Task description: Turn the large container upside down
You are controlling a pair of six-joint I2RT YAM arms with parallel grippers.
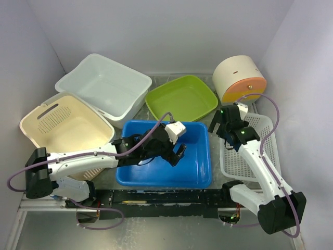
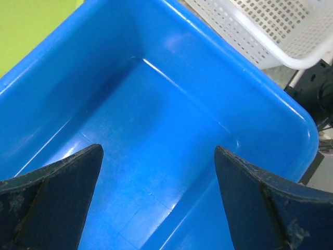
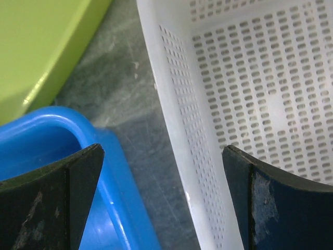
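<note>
Nearest the arm bases, the blue container [image 1: 195,164] sits upright mid-counter [image 3: 125,99]. The left pincer [image 1: 177,154] hangs spread wide and empty over its inside, and the right pincer [image 1: 221,121], equally wide and empty, is above the gap between its right rim and the white perforated basket [image 1: 244,161]. This looks like the approach before any grip: next, a pincer likely must drop onto a rim and close, then tip the container clear of the green tray [image 1: 182,99] behind.

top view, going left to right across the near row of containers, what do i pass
cream perforated basket → blue bin → white perforated tray
</note>
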